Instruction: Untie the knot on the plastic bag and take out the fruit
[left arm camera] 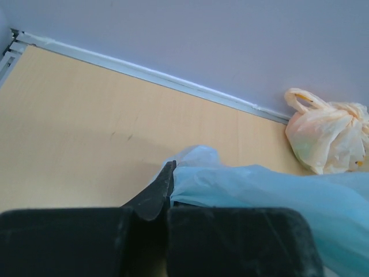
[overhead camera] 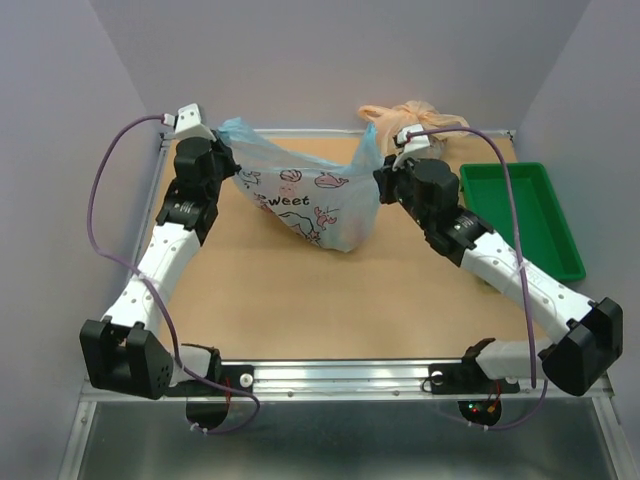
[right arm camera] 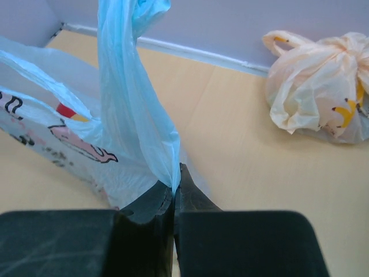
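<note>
**Top view.** The thin, translucent light blue plastic bag (overhead camera: pixel 305 200), printed with cartoon figures and dark lettering, hangs slung between the two arms, to the left of the crumpled peach-orange plastic bag (overhead camera: pixel 415 115) and nearer the robot. The left gripper (overhead camera: pixel 228 150), well to the left of the peach-orange plastic bag, is clenched on one handle. The right gripper (overhead camera: pixel 381 176), just in front of that bag, is clenched on the other handle. The handles are drawn apart and no knot shows between them, so I judge the untying done. No fruit lies out on the table; taking it out is what remains.

**Left wrist view.** The dark fingers are pressed together on a fold of the blue film (left arm camera: pixel 230 184). The peach-orange plastic bag (left arm camera: pixel 326 138) sits up and to the right, with its own handles tied.

**Right wrist view.** The jaws pinch the bottom of a taut blue handle strip (right arm camera: pixel 135 104), which rises to the left of the peach-orange plastic bag (right arm camera: pixel 317 86). A red and yellow patch shows through the bag's wall; I cannot tell whether it is fruit or print.
</note>
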{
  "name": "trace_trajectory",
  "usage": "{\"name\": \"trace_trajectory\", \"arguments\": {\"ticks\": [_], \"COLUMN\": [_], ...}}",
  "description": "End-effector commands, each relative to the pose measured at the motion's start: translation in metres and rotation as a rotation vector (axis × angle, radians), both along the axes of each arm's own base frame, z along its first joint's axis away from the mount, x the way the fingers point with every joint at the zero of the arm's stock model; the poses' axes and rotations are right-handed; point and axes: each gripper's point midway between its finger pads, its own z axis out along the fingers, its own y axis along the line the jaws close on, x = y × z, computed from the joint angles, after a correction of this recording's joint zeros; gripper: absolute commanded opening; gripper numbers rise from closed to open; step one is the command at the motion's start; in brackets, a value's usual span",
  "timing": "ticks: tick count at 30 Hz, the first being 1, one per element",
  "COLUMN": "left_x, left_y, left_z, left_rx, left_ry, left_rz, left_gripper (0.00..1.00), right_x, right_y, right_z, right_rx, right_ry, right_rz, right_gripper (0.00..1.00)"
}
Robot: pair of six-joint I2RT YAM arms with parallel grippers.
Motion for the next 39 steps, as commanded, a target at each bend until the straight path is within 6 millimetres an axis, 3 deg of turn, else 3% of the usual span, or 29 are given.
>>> {"name": "trace_trajectory", "arguments": {"ticks": [1,2,3,4,6,8,9,12,16,17,18,22,26,31,34,37,38,39], "left_x": [-0.022,-0.028,-0.032,-0.037,-0.049,-0.058,-0.064,-0.069,-0.074,-0.077,-0.078,-0.082,-0.085,-0.085,-0.085,-0.085,-0.085,-0.085], "left_y": [0.009,0.009,0.008,0.008,0.009,0.011,0.011,0.008,0.021,0.023,0.024,0.033,0.034,0.033,0.031,0.031,0.032,0.034], "left_z": [0.002,-0.020,-0.027,-0.035,-0.054,-0.064,-0.080,-0.083,-0.079,-0.074,-0.074,-0.062,-0.056,-0.053,-0.054,-0.054,-0.055,-0.055], "left_rx": [-0.010,-0.010,-0.015,-0.021,-0.039,-0.058,-0.060,-0.046,-0.003,-0.004,-0.003,0.009,0.010,0.018,0.017,0.015,0.017,0.016], "left_ry": [-0.061,-0.021,-0.010,0.002,0.031,0.041,0.069,0.080,0.075,0.058,0.055,0.013,-0.015,-0.024,-0.022,-0.021,-0.018,-0.017], "left_rz": [-0.003,-0.007,-0.012,-0.014,-0.012,-0.003,-0.003,-0.026,0.028,0.037,0.045,0.081,0.080,0.072,0.061,0.063,0.070,0.080], "left_gripper": [0.00,0.00,0.00,0.00,0.00,0.00,0.00,0.00,0.00,0.00,0.00,0.00,0.00,0.00,0.00,0.00,0.00,0.00], "right_x": [-0.023,-0.032,-0.042,-0.053,-0.066,-0.074,-0.080,-0.087,-0.086,-0.088,-0.081,-0.064,-0.039,-0.032,-0.025,-0.026,-0.026,-0.036], "right_y": [0.009,0.010,0.012,0.014,0.009,0.004,0.000,0.000,0.011,0.013,0.021,0.043,0.073,0.124,0.146,0.155,0.153,0.148], "right_z": [0.000,-0.014,-0.031,-0.032,-0.047,-0.043,-0.045,-0.018,0.033,0.037,0.056,0.076,0.079,0.054,0.019,-0.022,-0.034,-0.058], "right_rx": [0.016,-0.001,-0.014,-0.009,-0.024,-0.033,-0.054,-0.074,-0.084,-0.089,-0.075,-0.059,-0.103,-0.183,-0.257,-0.322,-0.346,-0.380], "right_ry": [-0.018,0.022,0.059,0.069,0.133,0.149,0.181,0.181,0.172,0.189,0.166,0.149,0.146,0.166,0.196,0.265,0.286,0.336], "right_rz": [0.150,0.186,0.226,0.269,0.281,0.282,0.282,0.316,0.378,0.395,0.409,0.452,0.529,0.673,0.712,0.711,0.689,0.693], "right_gripper": [0.01,0.06,0.10,0.14,0.38,0.60,0.76,0.96,1.00,1.00,1.00,0.99,0.98,0.98,0.98,0.98,0.98,0.98]}}
